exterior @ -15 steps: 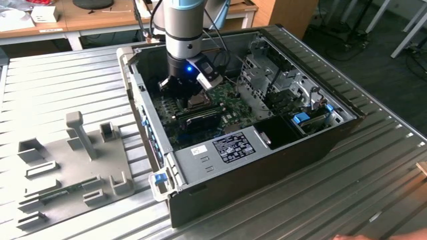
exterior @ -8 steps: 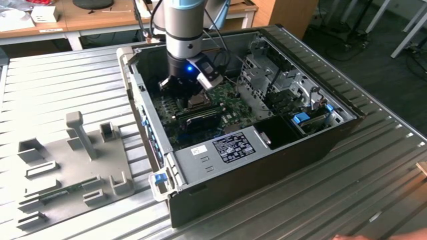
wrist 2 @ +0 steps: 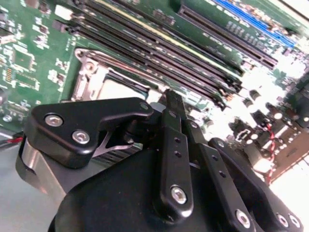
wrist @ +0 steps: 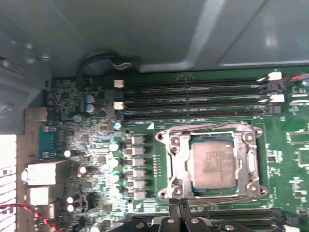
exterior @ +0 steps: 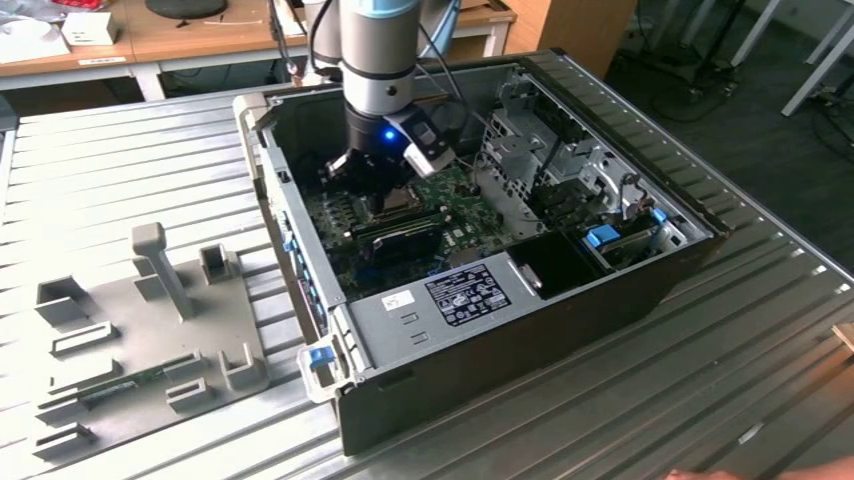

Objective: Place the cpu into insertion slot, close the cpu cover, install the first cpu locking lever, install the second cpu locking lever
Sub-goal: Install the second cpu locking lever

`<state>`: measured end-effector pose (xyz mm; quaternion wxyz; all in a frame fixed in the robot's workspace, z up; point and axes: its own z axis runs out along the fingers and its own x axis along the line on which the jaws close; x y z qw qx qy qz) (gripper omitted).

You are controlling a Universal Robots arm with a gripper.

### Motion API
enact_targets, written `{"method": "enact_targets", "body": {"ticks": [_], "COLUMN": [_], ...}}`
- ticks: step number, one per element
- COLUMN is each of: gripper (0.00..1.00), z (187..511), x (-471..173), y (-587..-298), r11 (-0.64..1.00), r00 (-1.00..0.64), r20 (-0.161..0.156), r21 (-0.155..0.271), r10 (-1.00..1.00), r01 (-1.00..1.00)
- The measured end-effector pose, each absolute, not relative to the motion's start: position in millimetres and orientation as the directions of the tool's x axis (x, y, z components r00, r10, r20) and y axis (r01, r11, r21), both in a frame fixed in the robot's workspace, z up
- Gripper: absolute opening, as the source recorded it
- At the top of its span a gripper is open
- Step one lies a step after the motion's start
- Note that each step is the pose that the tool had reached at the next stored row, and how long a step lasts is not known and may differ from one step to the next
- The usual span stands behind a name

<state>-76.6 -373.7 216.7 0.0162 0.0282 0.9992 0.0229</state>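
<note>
With the cpu (wrist: 213,166) already seated in the insertion slot (wrist: 251,169) and the cpu cover (wrist: 211,131) lying over it, our claw (wrist: 179,209), fingers pressed together and empty, needed to push the locking lever squarely along the socket's near edge.

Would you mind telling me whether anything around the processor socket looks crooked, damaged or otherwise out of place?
Nothing stands out. In the first wrist view the cpu lies flat and square in the insertion slot, with the cpu cover down around it. The memory slots beside it run straight, and the tool sits at the socket's edge.
</note>
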Motion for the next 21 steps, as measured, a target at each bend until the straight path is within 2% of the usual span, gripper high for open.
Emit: {"method": "enact_targets", "body": {"ticks": [21], "gripper": [0.10], "z": [217], "x": [-49], "y": [-371], "r11": [0.997], "r00": [-0.998], "r20": [-0.031], "r21": [0.047], "r10": [0.057], "r01": [0.056]}}
